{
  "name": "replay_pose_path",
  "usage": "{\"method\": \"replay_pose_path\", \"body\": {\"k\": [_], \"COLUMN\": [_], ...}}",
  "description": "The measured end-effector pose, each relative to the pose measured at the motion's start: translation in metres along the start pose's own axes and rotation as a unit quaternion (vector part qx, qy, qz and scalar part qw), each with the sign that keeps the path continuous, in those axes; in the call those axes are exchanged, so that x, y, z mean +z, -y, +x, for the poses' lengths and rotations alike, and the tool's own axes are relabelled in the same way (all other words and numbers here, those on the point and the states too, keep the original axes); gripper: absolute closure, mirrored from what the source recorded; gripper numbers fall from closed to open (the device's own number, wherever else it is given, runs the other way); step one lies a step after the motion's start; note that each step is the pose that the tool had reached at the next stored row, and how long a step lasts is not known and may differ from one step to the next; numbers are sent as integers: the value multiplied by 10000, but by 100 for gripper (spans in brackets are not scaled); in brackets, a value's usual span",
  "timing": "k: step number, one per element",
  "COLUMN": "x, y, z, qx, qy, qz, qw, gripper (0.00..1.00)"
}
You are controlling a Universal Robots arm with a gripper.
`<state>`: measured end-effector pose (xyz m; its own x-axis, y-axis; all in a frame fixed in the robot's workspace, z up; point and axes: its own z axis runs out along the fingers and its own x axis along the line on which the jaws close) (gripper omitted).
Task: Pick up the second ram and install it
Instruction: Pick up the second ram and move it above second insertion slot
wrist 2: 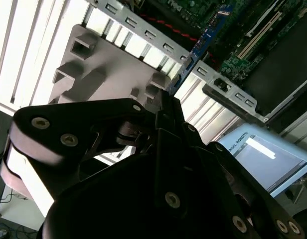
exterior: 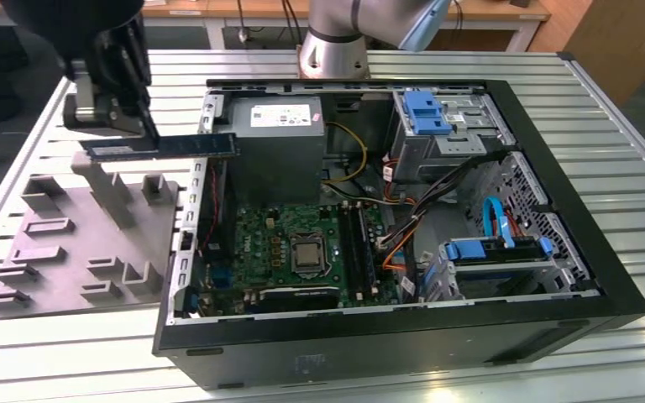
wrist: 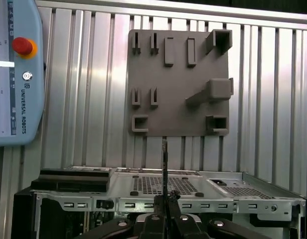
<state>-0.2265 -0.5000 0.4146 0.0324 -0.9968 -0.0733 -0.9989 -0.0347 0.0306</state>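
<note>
- Gripper (exterior: 112,134) clamped near the middle of the second ram (exterior: 161,146), stick held level in the air.
- Underneath, grey fixture plate (exterior: 76,243); just beside, open computer case (exterior: 412,340), near wall between stick and motherboard (exterior: 289,239).
- Stick edge-on in both wrist views; teach pendant (wrist: 14,74) in the first wrist view.
</note>
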Motion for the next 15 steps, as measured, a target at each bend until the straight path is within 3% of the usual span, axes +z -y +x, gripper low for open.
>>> {"method": "replay_pose_path", "body": {"k": [15], "x": [-11], "y": [680], "z": [23], "qx": [0], "qy": [0], "qz": [0], "qw": [10000], "gripper": [87]}}
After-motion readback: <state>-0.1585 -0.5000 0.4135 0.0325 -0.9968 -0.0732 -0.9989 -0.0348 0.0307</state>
